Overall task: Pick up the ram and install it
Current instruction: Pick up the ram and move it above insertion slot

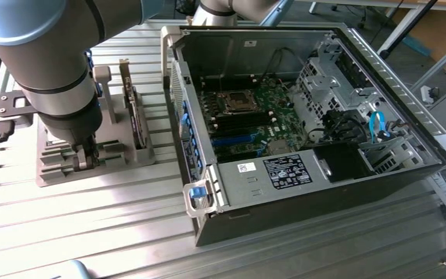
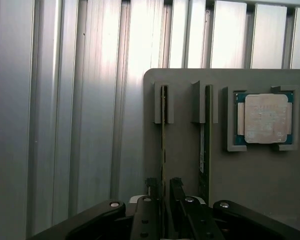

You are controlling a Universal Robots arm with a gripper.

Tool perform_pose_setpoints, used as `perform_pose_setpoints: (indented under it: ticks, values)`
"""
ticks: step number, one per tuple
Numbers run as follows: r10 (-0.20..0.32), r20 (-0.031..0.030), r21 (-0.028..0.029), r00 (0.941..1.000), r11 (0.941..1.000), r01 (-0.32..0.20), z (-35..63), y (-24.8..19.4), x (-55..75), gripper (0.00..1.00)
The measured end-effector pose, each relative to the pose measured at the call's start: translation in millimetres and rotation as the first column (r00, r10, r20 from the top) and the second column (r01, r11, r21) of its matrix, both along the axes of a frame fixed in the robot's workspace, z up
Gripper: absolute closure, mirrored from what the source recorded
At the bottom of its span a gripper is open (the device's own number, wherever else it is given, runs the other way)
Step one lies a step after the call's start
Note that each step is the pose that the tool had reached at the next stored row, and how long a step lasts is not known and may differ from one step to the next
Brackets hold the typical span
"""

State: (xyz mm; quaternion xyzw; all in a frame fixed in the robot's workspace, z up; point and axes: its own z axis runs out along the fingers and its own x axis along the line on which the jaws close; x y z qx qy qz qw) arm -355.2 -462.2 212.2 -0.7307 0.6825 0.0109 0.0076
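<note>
Surface: ribbed aluminium table (image 1: 91, 232), bright under the lights, carrying a grey parts holder and an opened computer case.
Pincer: the pincer (image 2: 164, 189) is lowered onto the holder with its fingers (image 2: 151, 187) apart, one on each side of a stick and not clamped on it.
Ram: the ram (image 2: 163, 135) stands on edge between the fingers, seated in the holder's slotted posts and running straight out from the pincer.
Second stick: a matching green memory stick (image 2: 208, 135) stands just beside the pincer, parallel to the first, on the processor's side.
Processor: a square silver processor chip (image 2: 266, 119) lies flat in its recess, out past the second stick.
Holder: the grey parts holder (image 2: 250, 175) sits directly under the pincer.
Expansion card: a larger card (image 1: 134, 110) stands upright in the holder, near the pincer on the side toward the case.
Case: the computer case (image 1: 238, 52) lies open, well apart from the pincer, with the motherboard (image 1: 273, 96) and its memory slots (image 1: 243, 123) facing up.
Step in hand: judged to be the grasp; the stick is not yet lifted.
Doing it well: the pads should meet the stick's flat faces squarely and evenly, centred so neither finger pushes it sideways in its posts.
Risk: an off-centre squeeze could tilt the thin board or nudge the neighbouring stick.
</note>
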Motion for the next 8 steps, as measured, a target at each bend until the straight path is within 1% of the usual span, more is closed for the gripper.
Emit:
perform_pose_setpoints:
  ticks: [8]
  values:
    - [0.000, 0.0001, 0.0000, 1.0000, 1.0000, 0.000, 0.0, 0.4, 0.1, 0.76]
